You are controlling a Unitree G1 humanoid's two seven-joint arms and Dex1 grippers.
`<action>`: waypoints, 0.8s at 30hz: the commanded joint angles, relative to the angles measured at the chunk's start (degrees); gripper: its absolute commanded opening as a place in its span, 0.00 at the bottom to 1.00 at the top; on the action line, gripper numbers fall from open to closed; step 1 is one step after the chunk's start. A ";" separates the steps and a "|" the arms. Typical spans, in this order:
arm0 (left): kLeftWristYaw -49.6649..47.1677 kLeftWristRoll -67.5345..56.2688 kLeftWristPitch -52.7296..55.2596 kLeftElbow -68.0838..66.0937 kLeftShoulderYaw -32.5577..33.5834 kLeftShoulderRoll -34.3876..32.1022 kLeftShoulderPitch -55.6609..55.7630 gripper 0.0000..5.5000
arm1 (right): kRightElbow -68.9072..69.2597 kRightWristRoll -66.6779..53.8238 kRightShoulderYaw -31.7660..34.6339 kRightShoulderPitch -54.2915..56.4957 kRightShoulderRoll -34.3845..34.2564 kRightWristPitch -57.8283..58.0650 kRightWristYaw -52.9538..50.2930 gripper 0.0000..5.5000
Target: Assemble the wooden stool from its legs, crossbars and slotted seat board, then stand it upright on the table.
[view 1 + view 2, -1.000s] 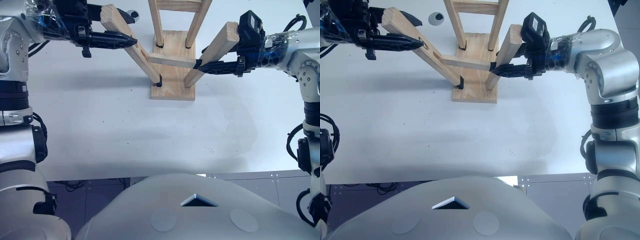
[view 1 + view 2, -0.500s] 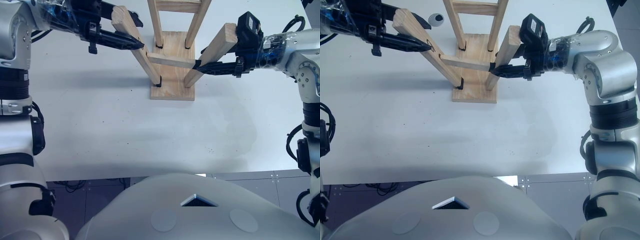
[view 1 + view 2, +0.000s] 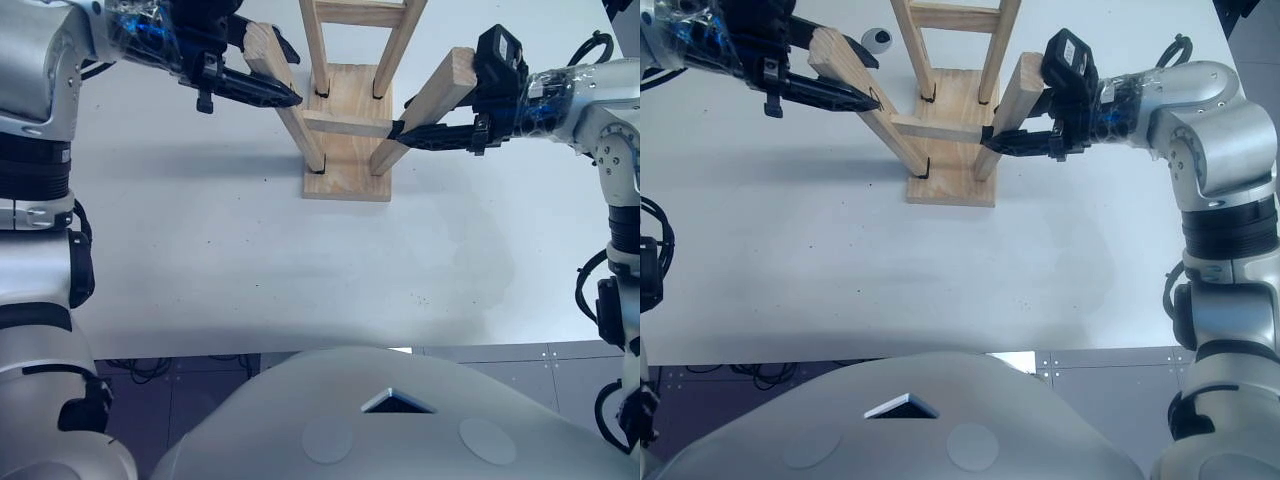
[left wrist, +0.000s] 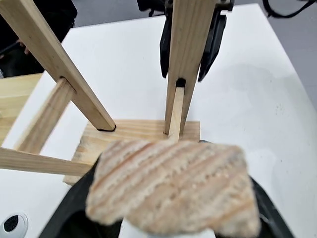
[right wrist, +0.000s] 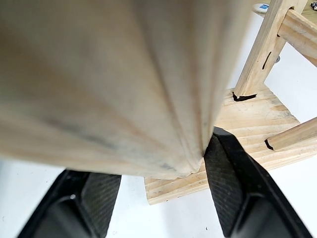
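Observation:
The stool stands upside down, its seat board (image 3: 345, 182) flat on the white table (image 3: 230, 250) and the legs pointing up. My left gripper (image 3: 292, 78) is shut on the near left leg (image 3: 300, 125), which leans outward from its slot. My right gripper (image 3: 402, 116) is shut on the near right leg (image 3: 432, 100), also leaning outward. A crossbar (image 3: 345, 125) spans between these two legs. The two far legs (image 3: 314, 50) stand in the board, joined by an upper crossbar (image 3: 360, 12). In the right wrist view the held leg (image 5: 124, 74) sits between the black fingers (image 5: 233, 183) above the seat board (image 5: 252, 124).
A round grommet (image 3: 878, 37) sits in the table beyond the left gripper. Open table lies in front of the stool, up to the near table edge (image 3: 300, 345).
My left gripper has swung its leg rightward toward the stool, so the leg stands steeper and closer to the crossbar. The right gripper and its leg have stayed still.

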State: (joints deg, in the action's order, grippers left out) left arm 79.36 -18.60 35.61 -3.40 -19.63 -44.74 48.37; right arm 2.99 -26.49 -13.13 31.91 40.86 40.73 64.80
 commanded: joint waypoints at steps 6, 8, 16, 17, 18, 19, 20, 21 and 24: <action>-5.88 10.32 6.83 -1.04 -20.94 15.78 -4.51 0.37 | 3.21 2.06 -10.46 -0.54 -8.44 1.55 -1.13 0.43; -8.93 9.36 7.77 -1.92 -18.76 18.48 -5.50 0.37 | 3.37 2.34 -11.50 -0.79 -9.10 1.57 -1.49 0.43; -17.53 3.74 5.74 -2.70 1.66 18.54 -4.32 0.60 | 3.91 0.87 -8.57 -0.78 -10.43 1.42 -4.26 0.50; -18.31 3.35 5.78 -1.63 3.43 18.12 -4.97 0.61 | 3.86 0.66 -8.02 -0.52 -10.65 1.62 -4.59 0.53; -19.35 2.65 5.94 -0.23 5.30 17.75 -5.73 0.61 | 3.79 0.50 -7.58 -0.21 -10.83 1.73 -4.91 0.56; -20.73 1.78 6.11 1.33 7.54 17.25 -6.38 0.61 | 3.79 0.54 -7.13 0.15 -11.03 1.86 -5.16 0.59; -22.18 1.00 6.26 2.64 9.70 16.96 -6.92 0.61 | 3.85 0.64 -6.77 0.41 -11.18 1.97 -5.32 0.63; -23.47 0.35 6.53 3.66 11.54 16.86 -7.31 0.61 | 3.89 0.78 -6.47 0.56 -11.30 2.04 -5.36 0.67; -27.30 -1.99 7.05 6.80 18.98 16.00 -9.16 0.61 | 4.29 0.62 -5.67 1.00 -11.39 2.33 -5.65 0.67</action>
State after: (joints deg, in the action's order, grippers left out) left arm 52.80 -16.49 42.51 -0.69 -3.21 -31.03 39.98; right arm 6.50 -25.22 -16.00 32.08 31.98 41.50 58.67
